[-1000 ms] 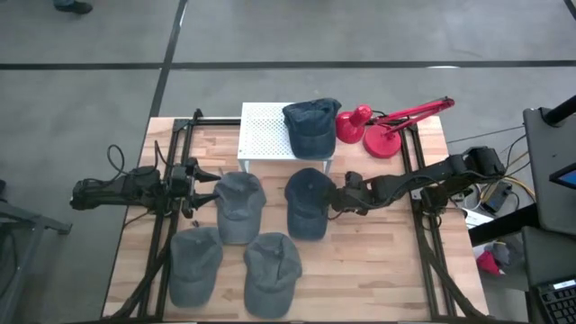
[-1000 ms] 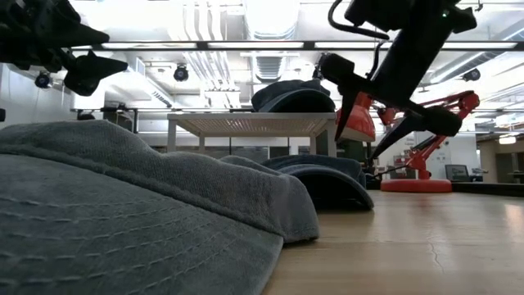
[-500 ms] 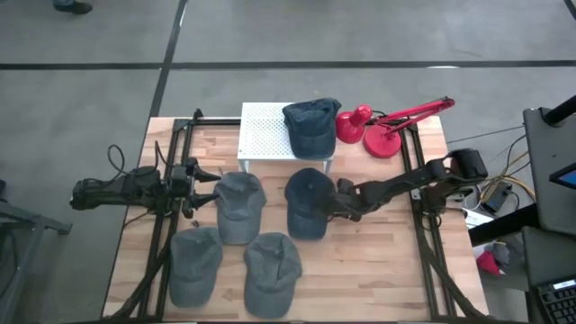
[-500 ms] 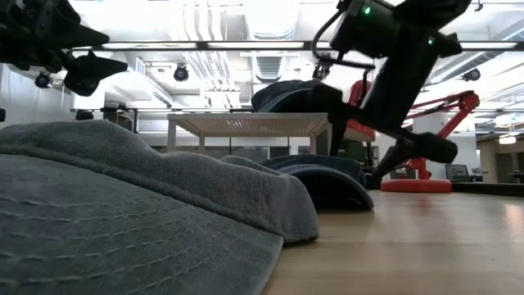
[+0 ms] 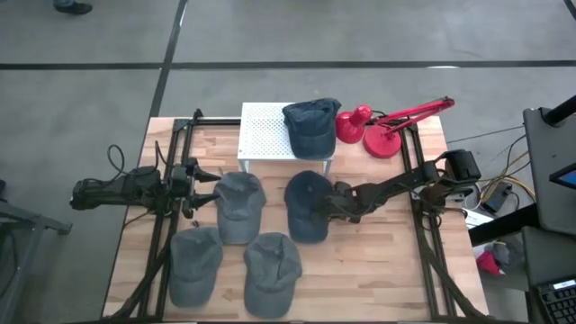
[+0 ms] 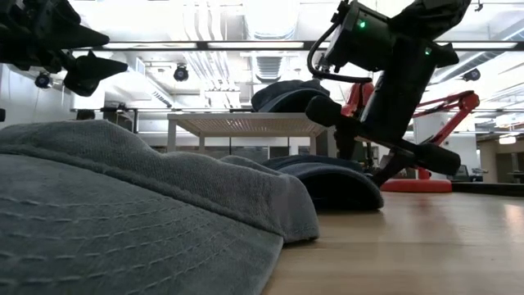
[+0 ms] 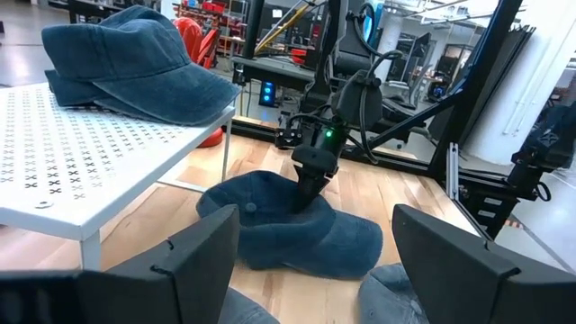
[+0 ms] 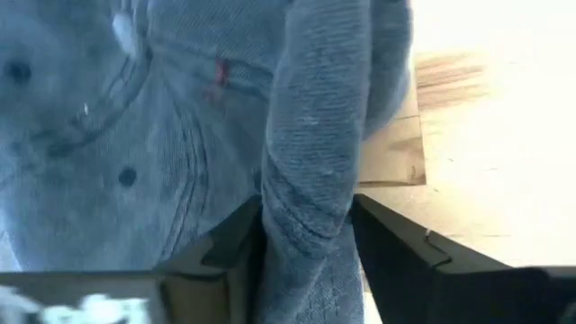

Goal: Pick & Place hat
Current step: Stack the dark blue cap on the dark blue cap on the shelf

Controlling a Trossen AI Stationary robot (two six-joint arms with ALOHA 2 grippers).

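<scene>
A dark blue hat (image 5: 304, 203) lies on the wooden table's middle, its crown up; it also shows in the low view (image 6: 327, 179) and the left wrist view (image 7: 270, 229). My right gripper (image 5: 327, 206) slants down onto the hat's right side, closing on its cloth (image 8: 306, 247). My left gripper (image 5: 205, 186) waits open and level at the table's left side, pointing at the hats. A second blue hat (image 5: 311, 124) rests on a white perforated stand (image 5: 264, 135) at the far edge. My right gripper is closing on a raised fold of cloth (image 8: 310, 180) on the right side of the dark blue hat between its two fingers (image 8: 238, 238). It comes slanting down from the table's right. The hat still lies on the table (image 6: 360, 197).
Three grey hats (image 5: 238, 207) (image 5: 195, 263) (image 5: 272, 270) lie left and near of the dark blue one. A red desk lamp (image 5: 382, 130) stands at the far right. Black frame rails (image 5: 423, 234) run along both sides. Bare wood (image 5: 369, 270) lies at the near right.
My right gripper has sunk and gone toward the table's left onto the dark blue hat's right side, tipping steeper. Its fingers are drawing together on the cloth. The hat stays on the table.
</scene>
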